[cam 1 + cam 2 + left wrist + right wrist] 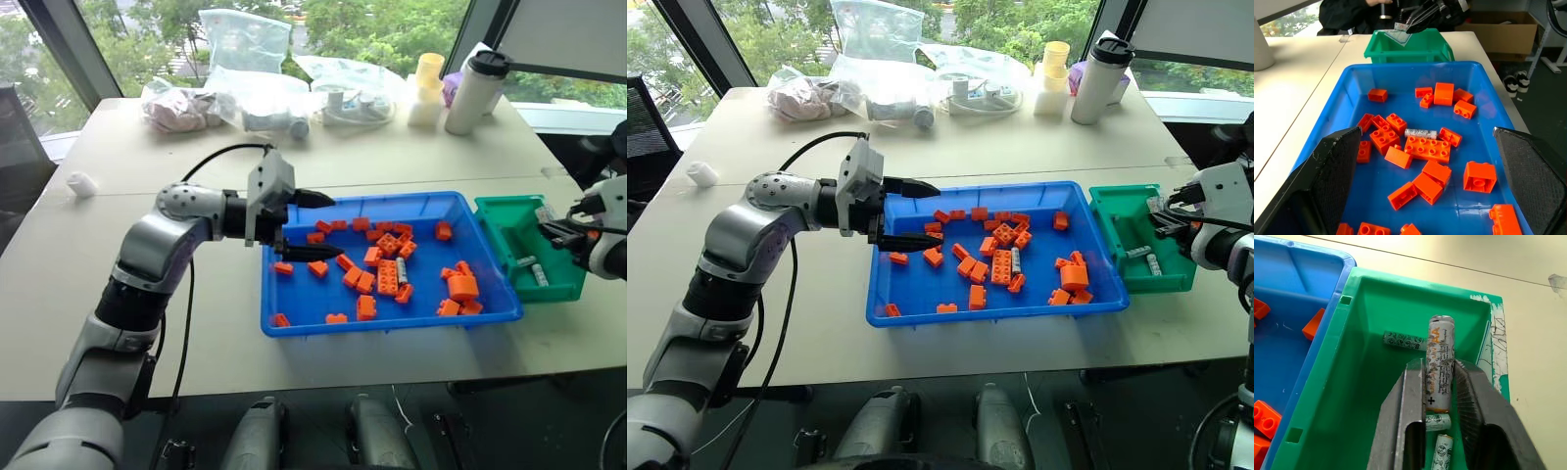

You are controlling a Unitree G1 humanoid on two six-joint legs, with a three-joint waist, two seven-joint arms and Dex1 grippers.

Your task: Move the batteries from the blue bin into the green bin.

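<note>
The blue bin (490, 294), strewn with orange bricks (387, 276), is seen at centre; the left tool (312, 225) is spread over its left rim, the green bin (509, 245) beside.

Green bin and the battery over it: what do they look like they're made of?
Green bin: likely moulded plastic, matte, with slotted rim and scuffed white patches. Battery: apparently a metal cell in a glossy printed wrapper, silver cap showing, between the right gripper fingers.

Head stereo pair plus two wrist cameras

The eye views look forward and down from above the table (118, 294), sharing blue bin (294, 323) and green bin (495, 211); the left wrist view looks close along the blue bin toward the green bin; the right wrist view peers steeply, very near, into the green bin.
</note>
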